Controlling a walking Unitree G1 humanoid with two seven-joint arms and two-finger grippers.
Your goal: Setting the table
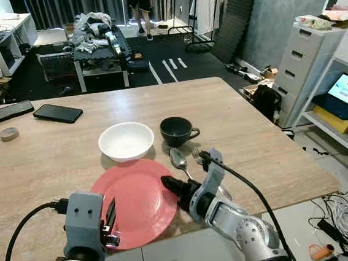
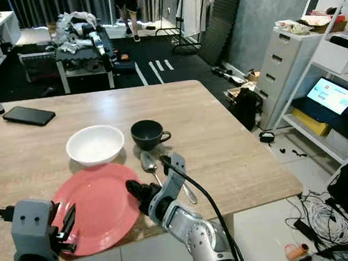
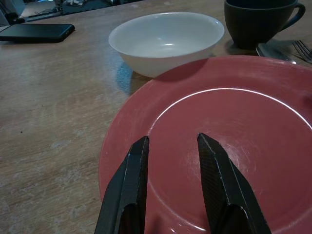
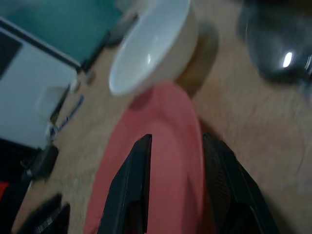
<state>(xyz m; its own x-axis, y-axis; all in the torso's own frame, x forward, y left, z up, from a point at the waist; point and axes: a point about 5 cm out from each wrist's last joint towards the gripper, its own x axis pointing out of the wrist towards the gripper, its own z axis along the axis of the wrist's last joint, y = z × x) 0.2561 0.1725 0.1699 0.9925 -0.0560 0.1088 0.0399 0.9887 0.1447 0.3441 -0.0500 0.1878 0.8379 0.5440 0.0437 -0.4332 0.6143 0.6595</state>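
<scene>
Left gripper (image 3: 173, 146) open over the pink plate's (image 1: 137, 199) near rim, holding nothing. Right gripper (image 4: 175, 146) open at the plate's right edge, beside the spoon (image 1: 178, 159).

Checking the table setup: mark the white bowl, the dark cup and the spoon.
white bowl (image 1: 125, 140), left eye view, inside bottom.
dark cup (image 1: 176, 131), left eye view, on its body.
spoon (image 1: 178, 158), left eye view, on its scoop.
</scene>
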